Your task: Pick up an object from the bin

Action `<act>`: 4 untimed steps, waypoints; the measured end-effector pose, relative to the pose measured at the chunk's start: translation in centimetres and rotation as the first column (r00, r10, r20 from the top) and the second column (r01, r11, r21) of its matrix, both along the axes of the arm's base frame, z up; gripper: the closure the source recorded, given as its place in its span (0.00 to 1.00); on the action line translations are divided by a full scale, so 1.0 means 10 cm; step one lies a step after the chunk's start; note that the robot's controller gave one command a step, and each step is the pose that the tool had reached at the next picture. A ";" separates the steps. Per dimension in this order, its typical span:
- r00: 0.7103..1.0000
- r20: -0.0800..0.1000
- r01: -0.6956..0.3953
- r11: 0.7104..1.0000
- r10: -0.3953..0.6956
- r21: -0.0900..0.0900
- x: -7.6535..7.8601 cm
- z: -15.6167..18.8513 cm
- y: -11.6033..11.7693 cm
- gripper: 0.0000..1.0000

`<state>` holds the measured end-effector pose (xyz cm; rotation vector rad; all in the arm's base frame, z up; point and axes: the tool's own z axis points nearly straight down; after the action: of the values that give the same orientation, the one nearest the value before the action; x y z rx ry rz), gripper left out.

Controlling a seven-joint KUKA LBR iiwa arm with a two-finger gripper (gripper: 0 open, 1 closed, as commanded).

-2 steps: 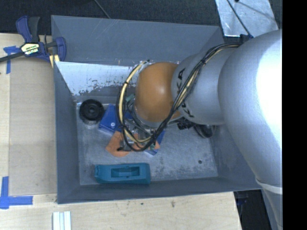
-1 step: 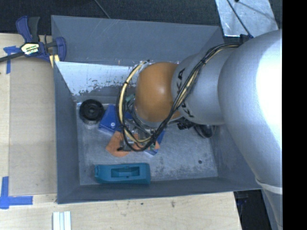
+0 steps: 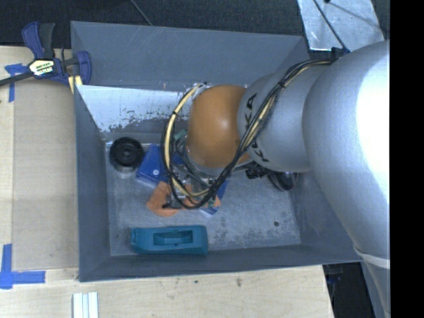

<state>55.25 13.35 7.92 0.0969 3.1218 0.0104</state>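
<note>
Orange lump (image 3: 158,204), on the bin's (image 3: 262,225) floor left of middle: is that the pick?
— Treat it as the likely one, no more. The wrist stands behind it and to the right, and its cables (image 3: 173,144) hang to just beside it. You cannot tell whether the jaws are spread or pressed together, because the orange cover (image 3: 212,128) hides them.

What lies round it, starting at the left?
— Farthest left you have a black round lid (image 3: 126,152), flat by the left wall. Just right of it is a tilted blue block (image 3: 151,166), its near edge close to the orange lump. I cannot say whether they touch. Along the near wall a teal flat case (image 3: 169,240) lies alone, apart from the others.

And right of the wrist?
— A small blue bit (image 3: 212,207) peeps out under the cables. Farther right a black thing (image 3: 281,179) lies half beneath the arm (image 3: 318,118). I cannot make out what kind of thing it is.

Why does the arm stand as it does?
— My guess is that it reaches in from the right and points down so the jaws meet things from above. What stands in your way is the crowding. The blue block and the blue bit flank the lump, so a closing grip could catch either one. The teal case has room about it.
</note>
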 end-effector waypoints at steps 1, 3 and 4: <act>1.000 -0.009 -0.001 1.000 0.001 -0.003 -0.01 0.09 0.00 1.00; 1.000 -0.022 0.000 1.000 0.000 -0.007 -0.03 0.31 -0.01 1.00; 1.000 -0.020 0.000 1.000 0.000 -0.006 -0.03 0.53 -0.01 1.00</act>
<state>55.00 13.22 13.18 0.0981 3.1421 -0.0004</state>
